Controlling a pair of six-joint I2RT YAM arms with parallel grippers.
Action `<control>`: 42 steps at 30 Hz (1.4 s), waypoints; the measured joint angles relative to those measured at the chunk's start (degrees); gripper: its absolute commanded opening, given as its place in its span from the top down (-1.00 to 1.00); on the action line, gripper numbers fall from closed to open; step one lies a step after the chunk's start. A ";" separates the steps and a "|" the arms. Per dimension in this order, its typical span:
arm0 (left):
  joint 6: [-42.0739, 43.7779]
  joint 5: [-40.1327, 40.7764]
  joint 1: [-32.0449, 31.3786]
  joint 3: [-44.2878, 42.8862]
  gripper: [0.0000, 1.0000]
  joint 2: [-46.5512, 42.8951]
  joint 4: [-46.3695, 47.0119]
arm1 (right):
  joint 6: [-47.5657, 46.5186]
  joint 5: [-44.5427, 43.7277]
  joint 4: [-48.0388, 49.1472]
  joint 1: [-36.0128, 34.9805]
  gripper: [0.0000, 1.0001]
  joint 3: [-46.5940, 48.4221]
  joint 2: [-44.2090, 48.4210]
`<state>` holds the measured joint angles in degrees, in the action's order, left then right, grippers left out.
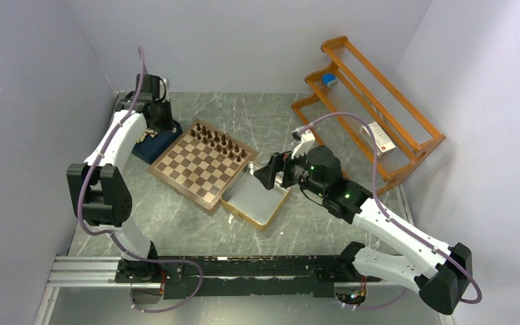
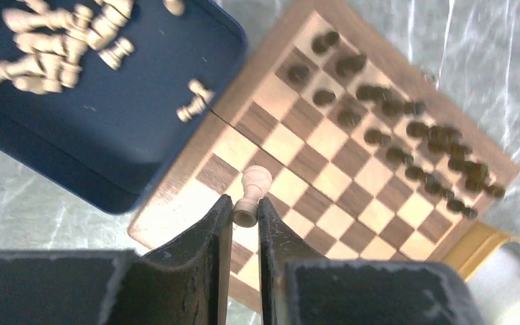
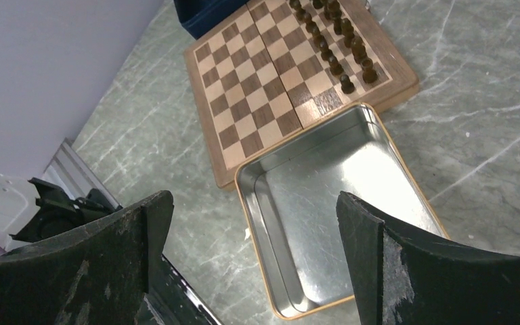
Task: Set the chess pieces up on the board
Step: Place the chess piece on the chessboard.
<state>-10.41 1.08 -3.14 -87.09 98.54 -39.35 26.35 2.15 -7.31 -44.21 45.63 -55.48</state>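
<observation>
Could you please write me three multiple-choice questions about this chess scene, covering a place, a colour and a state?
1. Where do the loose pale chessmen lie? A. silver tin B. navy tray C. orange rack
2. What colour are the chessmen standing on the board? A. dark brown B. pale tan C. red
3. The left gripper has its jaws: A. wide open B. shut on a pale pawn C. shut on a dark piece

Answers: B, they are heaped in the tray; A, only dark rows stand there; B, the pawn is pinched between the jaws.
</observation>
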 measured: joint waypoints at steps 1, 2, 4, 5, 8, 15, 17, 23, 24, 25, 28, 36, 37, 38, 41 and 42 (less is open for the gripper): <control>0.24 0.17 -1.40 0.70 0.69 -0.59 -0.44 | -0.04 0.00 -0.42 0.00 -0.92 0.00 0.04; 0.57 0.52 -2.60 2.12 0.69 -1.33 -0.39 | -0.11 0.00 -0.94 0.00 -0.92 0.00 0.13; 0.83 1.64 -4.59 6.49 0.71 -3.32 -0.79 | -0.20 -0.02 -1.20 0.00 -0.92 -0.13 0.37; 1.03 2.19 -5.46 8.94 0.71 -4.31 -1.33 | -0.22 0.00 -1.20 0.00 -0.92 -0.33 0.55; 1.27 3.98 -6.34 13.66 0.70 -5.73 -2.45 | -0.22 0.00 -1.53 0.00 -0.92 -0.87 1.07; 1.36 7.78 -6.08 18.03 0.71 -6.82 -2.58 | -0.28 0.02 -2.27 0.00 -0.92 -1.29 1.46; 1.36 9.11 -6.08 18.40 0.73 -6.82 -2.47 | -0.31 0.02 -2.27 0.00 -0.92 -1.29 1.51; 1.44 12.26 -5.55 18.69 0.74 -6.08 -2.40 | -0.79 0.00 -2.60 0.00 -0.92 -1.29 1.51; 1.46 12.44 -5.29 18.64 0.72 -5.64 -2.40 | -0.90 -0.04 -2.78 0.00 -0.92 -1.29 1.51; 1.49 12.48 -5.05 18.62 0.71 -5.20 -2.40 | -0.98 -0.07 -3.02 0.00 -0.93 -1.29 1.51; 1.51 12.81 -3.91 18.56 0.70 -3.45 -2.40 | -1.33 -0.46 -3.85 0.00 -0.92 -1.29 1.51; 1.64 14.21 -2.91 17.00 0.70 -0.57 -2.51 | -1.55 -0.87 -4.31 0.00 -0.92 -1.27 1.51; 1.66 14.43 -2.91 16.92 0.70 -0.46 -2.56 | -1.55 -0.87 -4.28 0.00 -0.91 -1.27 1.51; 1.64 14.78 -2.89 16.63 0.70 -0.28 -2.73 | -1.55 -0.87 -4.31 0.00 -0.92 -1.27 1.51; 1.64 15.58 -2.89 15.69 0.69 0.07 -2.82 | -1.57 -1.07 -4.33 0.00 -0.91 -1.27 1.44; 1.66 15.76 -2.89 15.41 0.69 0.13 -2.78 | -1.57 -1.14 -4.33 0.00 -0.92 -1.27 1.38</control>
<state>-8.75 16.84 -6.02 -71.68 98.67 -42.13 24.77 1.02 -11.64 -44.21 44.36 -54.11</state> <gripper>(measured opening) 0.209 0.959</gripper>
